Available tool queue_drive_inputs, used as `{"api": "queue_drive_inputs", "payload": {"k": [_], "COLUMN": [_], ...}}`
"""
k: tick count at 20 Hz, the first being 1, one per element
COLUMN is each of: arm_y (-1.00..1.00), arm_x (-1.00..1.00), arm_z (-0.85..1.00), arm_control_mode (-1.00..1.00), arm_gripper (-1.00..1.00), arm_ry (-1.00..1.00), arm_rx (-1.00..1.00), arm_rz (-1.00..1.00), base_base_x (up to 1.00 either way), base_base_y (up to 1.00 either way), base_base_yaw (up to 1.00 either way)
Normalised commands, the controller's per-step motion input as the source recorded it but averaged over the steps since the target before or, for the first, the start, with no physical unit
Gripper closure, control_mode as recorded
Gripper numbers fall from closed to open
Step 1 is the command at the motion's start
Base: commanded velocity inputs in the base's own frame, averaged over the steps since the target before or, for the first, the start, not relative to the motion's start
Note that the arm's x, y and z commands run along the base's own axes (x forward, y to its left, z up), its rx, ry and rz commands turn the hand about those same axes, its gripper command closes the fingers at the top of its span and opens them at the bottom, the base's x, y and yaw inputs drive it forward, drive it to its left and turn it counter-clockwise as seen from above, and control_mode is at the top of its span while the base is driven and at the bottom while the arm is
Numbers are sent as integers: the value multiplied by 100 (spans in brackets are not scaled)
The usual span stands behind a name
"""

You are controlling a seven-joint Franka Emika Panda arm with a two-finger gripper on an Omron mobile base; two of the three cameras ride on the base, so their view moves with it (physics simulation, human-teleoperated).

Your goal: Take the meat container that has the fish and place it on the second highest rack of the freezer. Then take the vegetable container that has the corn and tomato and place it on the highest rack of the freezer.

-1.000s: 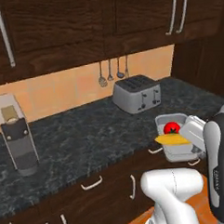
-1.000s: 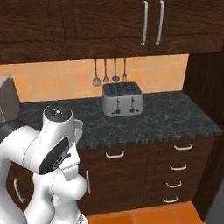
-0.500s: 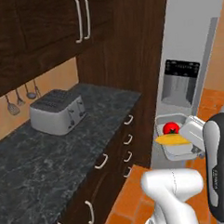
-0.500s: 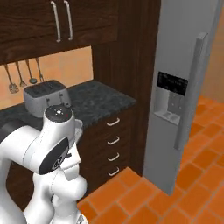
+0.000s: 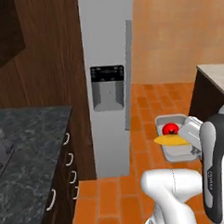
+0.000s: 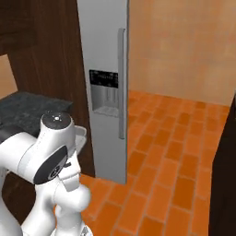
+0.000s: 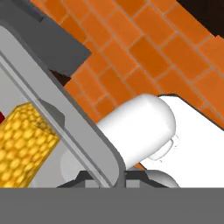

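Pinching the rim of the tub [image 5: 175,150], the gripper [image 7: 117,178] is closed on its wall at the hand view's 6 o'clock. Corn [image 5: 170,140] and tomato [image 5: 170,129] lie inside, held above the tile floor [image 5: 146,107]. The freezer [image 5: 103,49] stands shut at 11 o'clock from the tub.

Orange brick-tile floor [image 6: 179,152] underfoot, with the tall grey freezer [image 5: 107,81] standing directly on it beside dark wood cabinets [image 5: 46,66]; dark speckled counter [image 5: 23,151] at left.
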Motion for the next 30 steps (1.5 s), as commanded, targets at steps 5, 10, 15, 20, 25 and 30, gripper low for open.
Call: {"api": "queue_drive_inputs", "payload": {"k": [5,10,15,20,25,30], "arm_y": [0,0,0,0,0,0], "arm_x": [0,0,0,0,0,0], "arm_z": [0,0,0,0,0,0], "arm_control_mode": [100,100,100,100,100,100], "arm_gripper": [100,100,100,100,100,100], "arm_ry": [0,0,0,0,0,0], "arm_rx": [0,0,0,0,0,0], "arm_rz": [0,0,0,0,0,0], "base_base_x": [72,70,100,100,100,100], "base_base_y": [-98,-100,-15,0,0,0], "base_base_yaw": [-37,-32,-11,7,26,52]}}
